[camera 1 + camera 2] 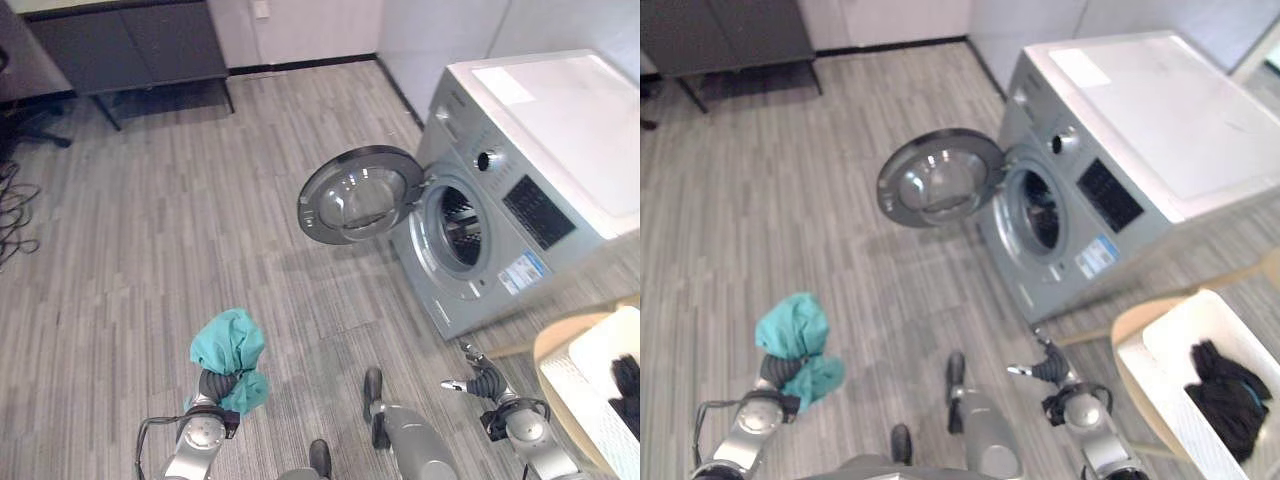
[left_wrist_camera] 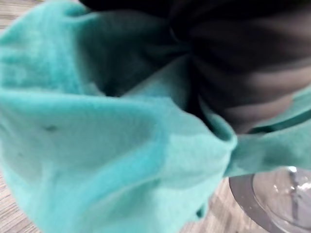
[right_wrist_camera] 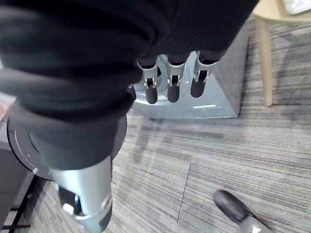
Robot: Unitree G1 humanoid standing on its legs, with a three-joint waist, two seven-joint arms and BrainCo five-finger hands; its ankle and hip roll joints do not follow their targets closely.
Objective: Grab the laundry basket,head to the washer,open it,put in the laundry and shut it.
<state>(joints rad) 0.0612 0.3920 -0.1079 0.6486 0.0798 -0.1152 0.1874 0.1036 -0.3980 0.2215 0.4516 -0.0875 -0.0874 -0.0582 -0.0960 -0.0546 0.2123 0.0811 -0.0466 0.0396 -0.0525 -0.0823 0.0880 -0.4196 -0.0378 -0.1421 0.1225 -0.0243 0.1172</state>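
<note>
At the lower left of the head views we see our left hand [image 1: 216, 386] bunched up in one teal cloth [image 1: 231, 352], which spills above and beside the dark ribbed cover. In the left wrist view the cloth [image 2: 97, 145] wraps round that cover and hides the fingers, so we cannot tell how they are set.

At the lower right, our right hand [image 1: 1048, 368] is raised over the floor with nothing in it. In its own wrist view the right hand's fingers [image 3: 174, 87] hang in a straight row, relaxed and apart, and the thumb stands off to one side.

Beyond the hands, in the upper right of the frame, stands one grey washer [image 1: 520, 190] with a white top. Its one round door [image 1: 360, 195] is swung wide open toward the middle of the frame, and the drum opening [image 1: 1038, 210] shows dark inside. The teal cloth is well apart from that opening.

At the lower right edge, one white laundry basket [image 1: 1160, 375] sits on one pale round stool [image 1: 1125, 325], near the washer's front corner. One dark garment [image 1: 1230, 395] lies in the basket.

At the upper left of the frame we count one dark cabinet [image 1: 130, 45] on legs against the wall. The floor [image 1: 150, 230] is grey striped planking.
</note>
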